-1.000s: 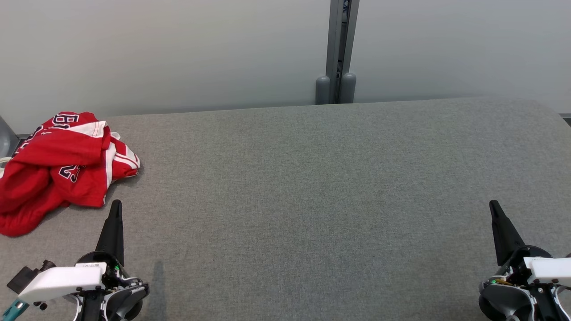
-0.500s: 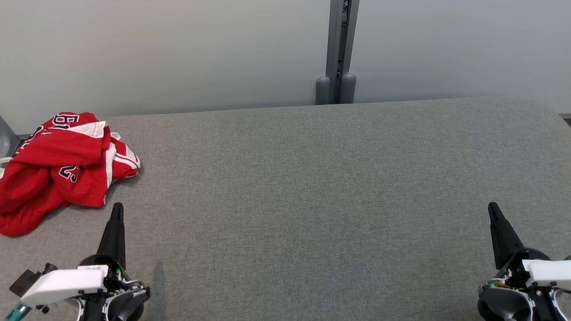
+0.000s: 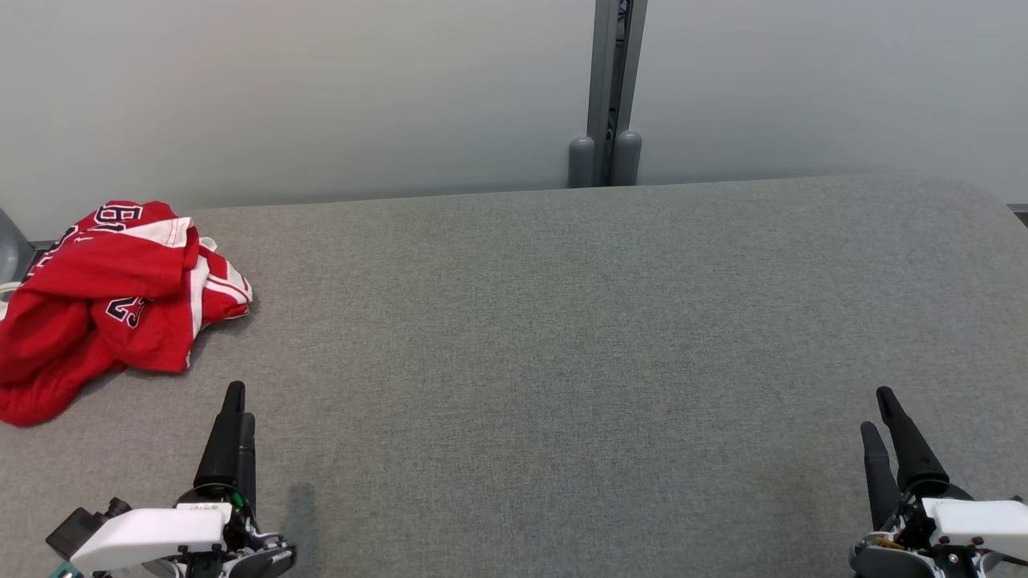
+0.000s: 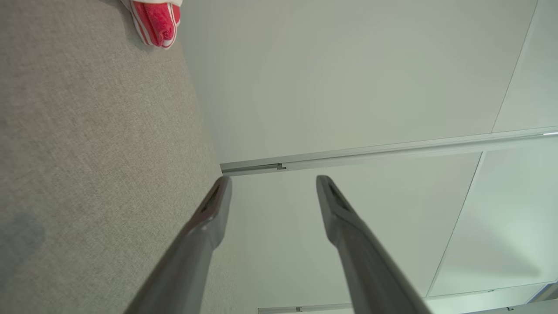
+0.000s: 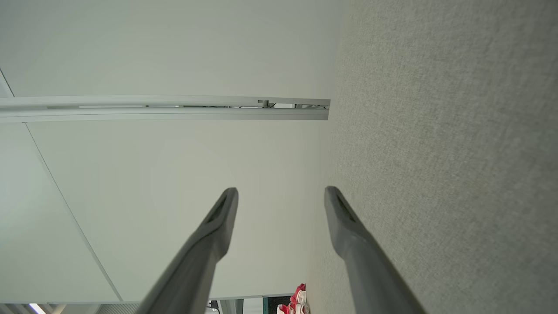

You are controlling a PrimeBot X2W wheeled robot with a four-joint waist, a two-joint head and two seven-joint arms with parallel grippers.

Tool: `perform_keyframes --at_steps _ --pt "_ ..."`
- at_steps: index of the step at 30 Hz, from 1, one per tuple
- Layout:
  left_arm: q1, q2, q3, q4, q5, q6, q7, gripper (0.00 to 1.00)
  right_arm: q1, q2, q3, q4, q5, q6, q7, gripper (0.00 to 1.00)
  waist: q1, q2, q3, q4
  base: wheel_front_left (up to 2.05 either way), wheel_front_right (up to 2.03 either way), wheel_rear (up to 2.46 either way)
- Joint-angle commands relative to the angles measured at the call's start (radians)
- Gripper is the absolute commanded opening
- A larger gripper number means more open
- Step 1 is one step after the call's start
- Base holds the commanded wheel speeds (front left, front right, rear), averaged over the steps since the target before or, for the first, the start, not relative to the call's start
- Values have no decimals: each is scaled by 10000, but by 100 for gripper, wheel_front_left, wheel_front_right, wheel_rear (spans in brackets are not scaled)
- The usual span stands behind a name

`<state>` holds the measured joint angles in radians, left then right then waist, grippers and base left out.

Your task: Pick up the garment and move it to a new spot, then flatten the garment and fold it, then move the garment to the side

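Garment (image 3: 104, 297) lies crumpled at the far left of the grey surface (image 3: 562, 361), untouched. My left pincer (image 3: 241, 402) hovers near it, spread and empty; my right pincer (image 3: 875, 409), near right, is likewise spread.

Crumpled red garment (image 3: 88, 273) with dark, white-edged print. On its upper fold a capital letter B (image 3: 108, 215) could be read; the letters after it were lost in the creases. Lower down sat a digit 2 (image 3: 126, 310), the next digit cut off by a fold.
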<state>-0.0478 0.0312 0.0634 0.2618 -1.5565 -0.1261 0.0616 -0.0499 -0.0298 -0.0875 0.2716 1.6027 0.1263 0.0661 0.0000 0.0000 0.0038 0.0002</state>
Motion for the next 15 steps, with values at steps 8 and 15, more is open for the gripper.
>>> perform_keyframes --at_steps 8,15 --pt "-144 109 -279 -757 1471 176 -413 100 -34 -111 -85 -431 -911 35 -462 100 0 0 25 2 0 0 0" --pt "-120 124 -641 -1336 3114 445 -748 100 49 -128 -174 -898 -2269 38 -795 100 0 0 59 0 0 0 0"
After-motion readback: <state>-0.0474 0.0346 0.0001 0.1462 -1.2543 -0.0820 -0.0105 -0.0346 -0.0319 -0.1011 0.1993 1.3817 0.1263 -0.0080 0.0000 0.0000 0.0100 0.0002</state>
